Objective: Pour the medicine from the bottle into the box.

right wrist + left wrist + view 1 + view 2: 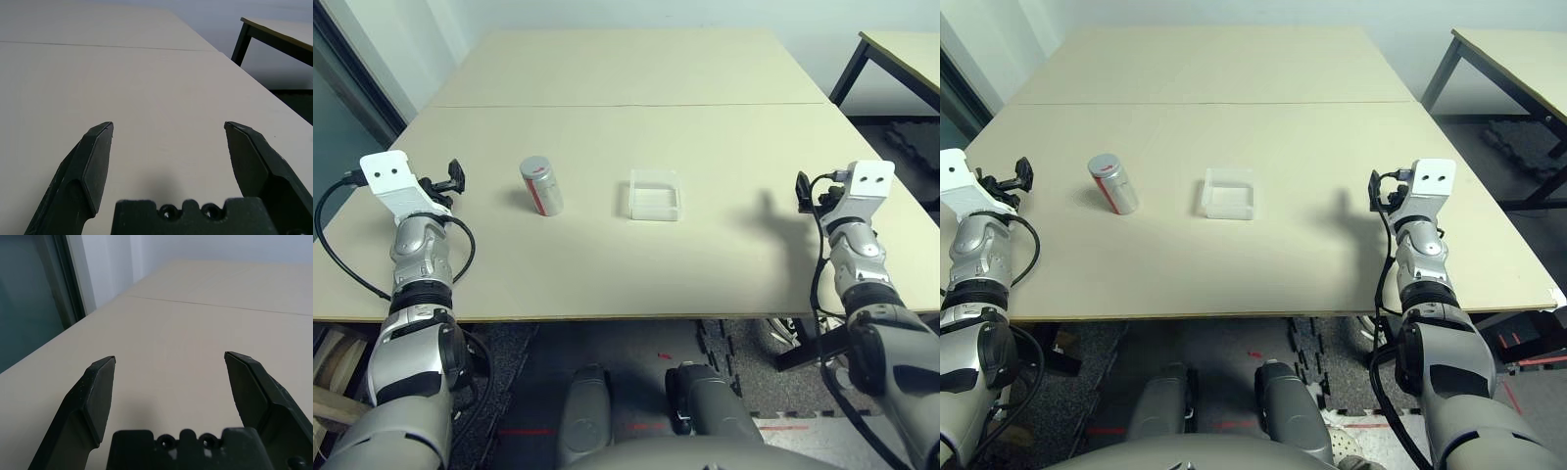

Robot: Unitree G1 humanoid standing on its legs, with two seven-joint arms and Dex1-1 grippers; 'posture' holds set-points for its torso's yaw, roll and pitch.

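Head views: a pale beige wooden table [705,255] with a seam running across it farther back. The small white-grey cylindrical bottle with a red stripe [541,185] stands upright left of centre, grey top on. The small shallow square box of clear plastic [655,194] sits just right of it, near but apart, nothing visible inside. The left gripper [450,178] hovers at the table's left edge, well left of the bottle; the right gripper [802,191] at the right side, well right of the box. A second dark-legged table [891,59] stands far right. Left wrist view: the black fingers [98,391] spread wide over bare tabletop, holding nothing. Right wrist view: the fingers [95,161] likewise wide apart over bare tabletop, the second table beyond.
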